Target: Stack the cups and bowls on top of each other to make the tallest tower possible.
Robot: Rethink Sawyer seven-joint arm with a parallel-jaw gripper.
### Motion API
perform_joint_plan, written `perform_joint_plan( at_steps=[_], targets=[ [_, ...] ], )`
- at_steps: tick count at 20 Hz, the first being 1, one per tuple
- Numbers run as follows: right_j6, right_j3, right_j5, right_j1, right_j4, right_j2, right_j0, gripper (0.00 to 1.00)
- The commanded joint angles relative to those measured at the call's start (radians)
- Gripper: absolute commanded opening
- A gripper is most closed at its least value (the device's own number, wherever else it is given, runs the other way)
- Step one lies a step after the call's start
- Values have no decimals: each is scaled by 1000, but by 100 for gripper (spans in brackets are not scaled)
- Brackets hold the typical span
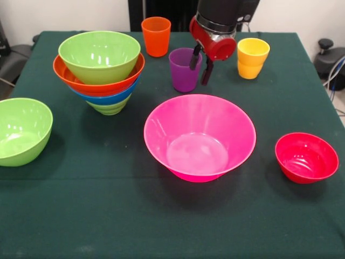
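Note:
A tower (99, 75) of nested bowls stands at the back left: lime green at the bottom, then blue, orange and a lime green bowl (99, 55) on top. The purple cup (182, 73) stands upright on the cloth behind the large pink bowl (199, 137). My gripper (200, 65) hangs at the purple cup's right rim, open, with one finger (194, 58) over the rim and the other just outside the wall. An orange cup (156, 36) and a yellow cup (253, 58) stand at the back. A small red bowl (306, 157) sits at the right and a lime green bowl (21, 130) at the left edge.
Everything rests on a dark green tablecloth (108, 216). A black chair part (329, 59) shows beyond the table's right edge.

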Motion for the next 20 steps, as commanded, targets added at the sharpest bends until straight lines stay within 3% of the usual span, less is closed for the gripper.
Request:
perform_joint_plan(
  at_steps=[1,7,12,20],
  targets=[
    [119,50,38,-6,28,125,3,100],
    [109,56,-4,27,18,136,-13,100],
    [118,101,12,-21,19,129,0,100],
    [111,166,-45,-42,6,140,-23,100]
  ],
)
